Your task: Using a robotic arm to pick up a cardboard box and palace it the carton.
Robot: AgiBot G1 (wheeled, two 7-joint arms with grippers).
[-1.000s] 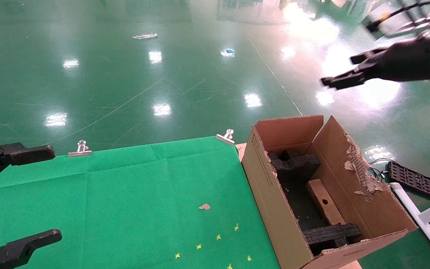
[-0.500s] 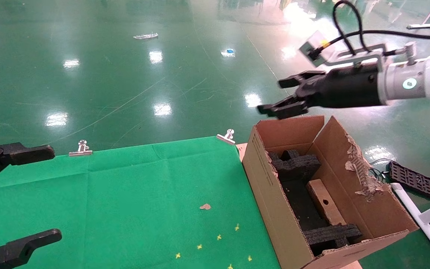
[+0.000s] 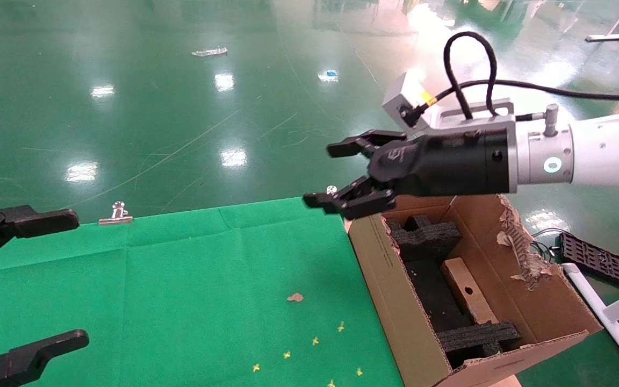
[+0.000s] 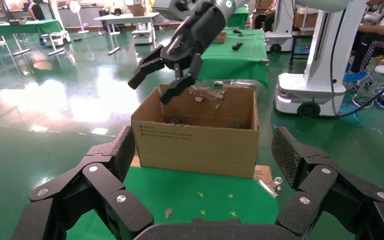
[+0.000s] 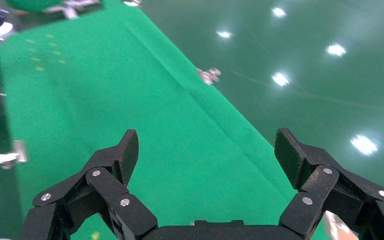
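The slim reddish-brown cardboard box (image 3: pixel 466 291) lies inside the large tan carton (image 3: pixel 390 290), between black foam blocks (image 3: pixel 423 233). The carton also shows in the left wrist view (image 4: pixel 196 145). My right gripper (image 3: pixel 333 173) is open and empty, on the white robotic arm (image 3: pixel 605 148), hovering above the carton's far left corner and the green cloth's back edge. It also shows in the left wrist view (image 4: pixel 157 82) and its own view (image 5: pixel 206 150). My left gripper (image 3: pixel 67 277) is open and empty at the table's left edge, facing the carton (image 4: pixel 202 150).
A green cloth (image 3: pixel 191 290) covers the table, held by metal clips (image 3: pixel 116 213). A brown scrap (image 3: pixel 294 296) and small yellow marks (image 3: pixel 315 341) lie on it. A black tray (image 3: pixel 597 258) and white tubing (image 3: pixel 605 317) lie on the floor to the right.
My right arm has swung in from the far right, moving left and down to above the carton's far left corner. The box and left gripper have not moved.
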